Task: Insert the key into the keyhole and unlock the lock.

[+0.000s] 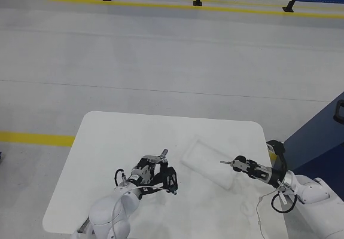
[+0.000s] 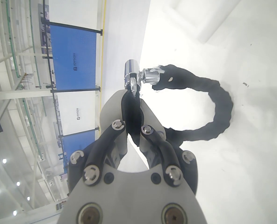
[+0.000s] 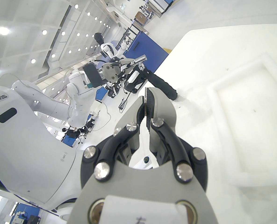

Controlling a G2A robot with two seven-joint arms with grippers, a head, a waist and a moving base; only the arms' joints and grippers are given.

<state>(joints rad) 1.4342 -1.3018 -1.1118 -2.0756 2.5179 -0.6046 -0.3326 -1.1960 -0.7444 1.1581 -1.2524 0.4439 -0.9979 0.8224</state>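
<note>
My left gripper is shut on the lock's black cable just behind its chrome head. The cable curls in a loop over the white table. From above, this gripper sits at the table's front middle with the lock head sticking up and away. My right gripper hovers to the right, shut on a small metal key whose tip points toward the lock. In the right wrist view the pads are pressed together, with the lock head and cable beyond them.
A shallow white foam tray lies on the table between the two grippers, also seen as the tray beside my right gripper. A blue cabinet stands off the table's right edge.
</note>
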